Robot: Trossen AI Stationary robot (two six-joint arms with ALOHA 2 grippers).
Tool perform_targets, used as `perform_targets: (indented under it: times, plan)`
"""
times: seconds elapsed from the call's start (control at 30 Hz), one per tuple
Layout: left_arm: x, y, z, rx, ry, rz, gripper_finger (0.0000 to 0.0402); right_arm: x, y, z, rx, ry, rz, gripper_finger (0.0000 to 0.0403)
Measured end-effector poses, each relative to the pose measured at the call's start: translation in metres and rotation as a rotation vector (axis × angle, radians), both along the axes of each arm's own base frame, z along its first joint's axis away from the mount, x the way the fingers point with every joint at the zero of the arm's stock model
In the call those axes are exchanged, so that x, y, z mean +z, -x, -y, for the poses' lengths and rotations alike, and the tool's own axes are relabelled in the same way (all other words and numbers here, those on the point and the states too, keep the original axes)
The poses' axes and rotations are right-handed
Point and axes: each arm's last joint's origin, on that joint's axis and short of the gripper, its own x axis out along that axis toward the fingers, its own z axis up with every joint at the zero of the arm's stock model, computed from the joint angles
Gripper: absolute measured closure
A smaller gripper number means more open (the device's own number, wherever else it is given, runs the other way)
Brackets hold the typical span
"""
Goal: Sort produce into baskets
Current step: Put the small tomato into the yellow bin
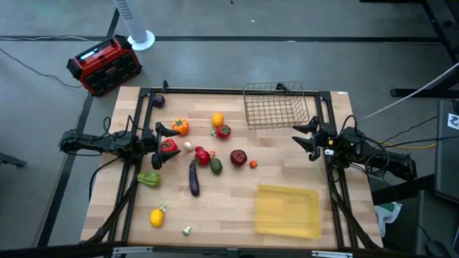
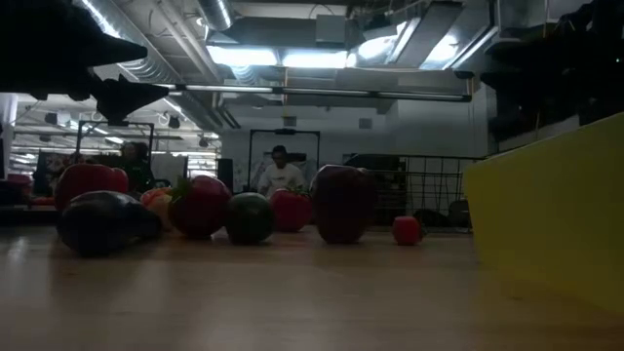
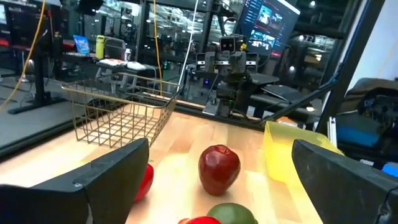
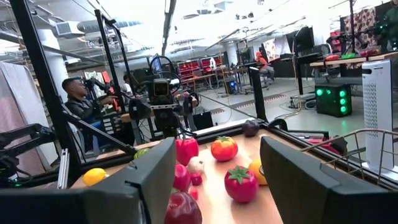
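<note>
Open tabletop (image 1: 229, 208) is left between the clustered produce (image 1: 204, 154) and the yellow tray (image 1: 288, 210), while passage at the far edge is blocked by the wire basket (image 1: 276, 107).

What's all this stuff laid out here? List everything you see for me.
Wire basket: one, metal, far edge of the table, right of centre, empty.
Yellow tray: one, translucent, near right, empty.
Toy produce: roughly fifteen, mid-table, including a dark red apple, purple eggplant, green pepper, lemon, orange pepper.
Red-and-black box: one, on the floor beyond the far left corner.
White fan: one, on the floor behind.
People: seated beyond the table.
Left tool: open, over the produce's left side.
Right tool: open, near the basket.
</note>
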Motion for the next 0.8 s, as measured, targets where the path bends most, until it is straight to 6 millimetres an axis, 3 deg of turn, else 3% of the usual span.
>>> perform_targets:
  times: [0.23,0.4,0.8]
  plan:
    - [0.002,0.000,0.000,-0.005,0.077,0.032,0.0009,0.026,-0.005,0.001,-0.007,0.027,-0.034,0.0171]
    - [0.002,0.000,0.000,-0.005,0.094,0.035,0.0009,0.046,-0.021,0.005,-0.016,0.016,-0.179,0.0171]
    - [0.001,0.000,0.000,-0.009,0.150,0.038,0.0009,0.073,-0.100,0.018,0.123,-0.076,-0.560,0.0171]
